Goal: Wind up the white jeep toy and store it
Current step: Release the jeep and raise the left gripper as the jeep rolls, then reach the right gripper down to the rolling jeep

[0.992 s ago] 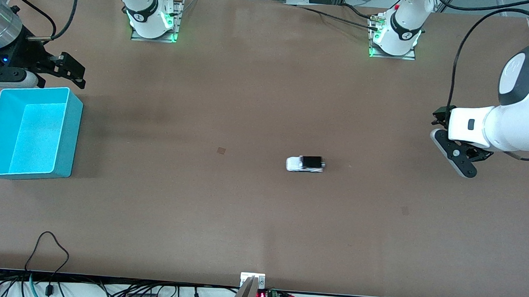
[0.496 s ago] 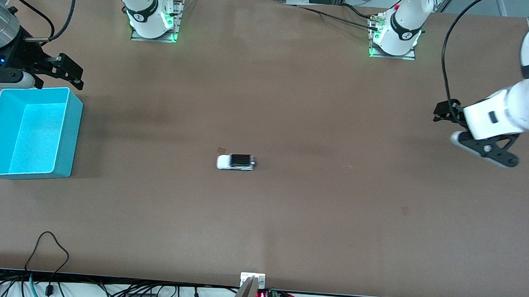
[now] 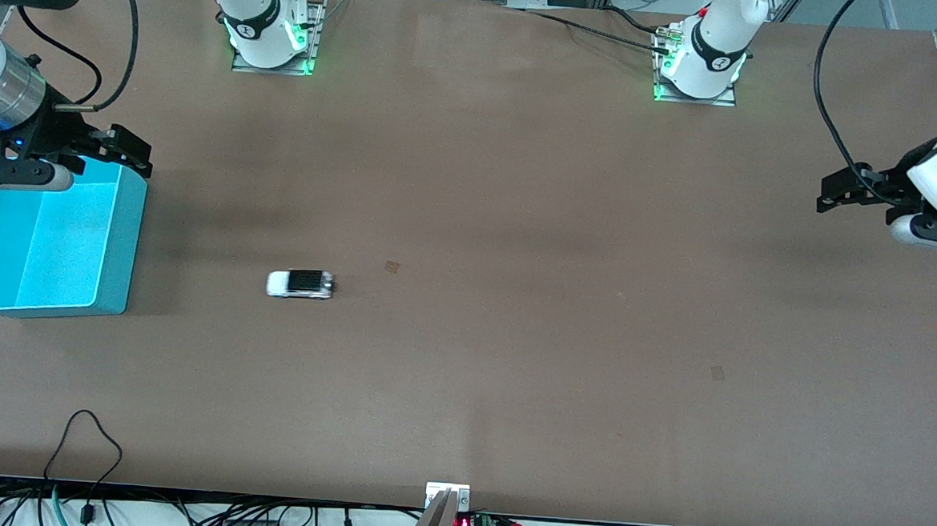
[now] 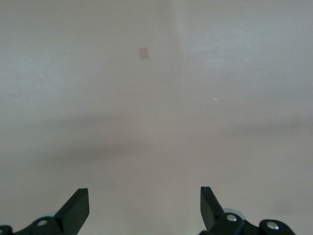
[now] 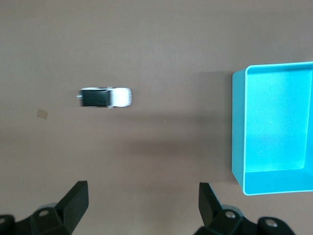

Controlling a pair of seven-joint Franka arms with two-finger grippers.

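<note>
Timing is mattering most here, I would say: the tiny white boxy toy jeep with the black roof panel (image 3: 300, 284) is sitting on the brown tabletop (image 3: 521, 177) at about nine o'clock from the table's middle, reading the table as a dial with twelve at the robots' bases. It is looking slightly smeared, as if it is rolling under its own spring toward the open cyan plastic bin (image 3: 121, 237) at the nine o'clock edge, from which it is standing apart. The right gripper (image 3: 133, 153) is hovering over the bin's twelve o'clock rim with its fingers spread wide and holding nothing. In its wrist view the same gripper (image 5: 142, 205) is framing both the jeep (image 5: 105, 97) and the bin's wall (image 5: 237, 122). Letting the toy settle, then descending square over the roof and pinching across the narrow flanks rather than the wheels, looks the safest way to lift it in. The left gripper (image 3: 860, 215) is waiting over bare table at three o'clock, likewise wide open and empty (image 4: 144, 208). I am counting one jeep, one bin, two arms and two small square marks on the tabletop.
</note>
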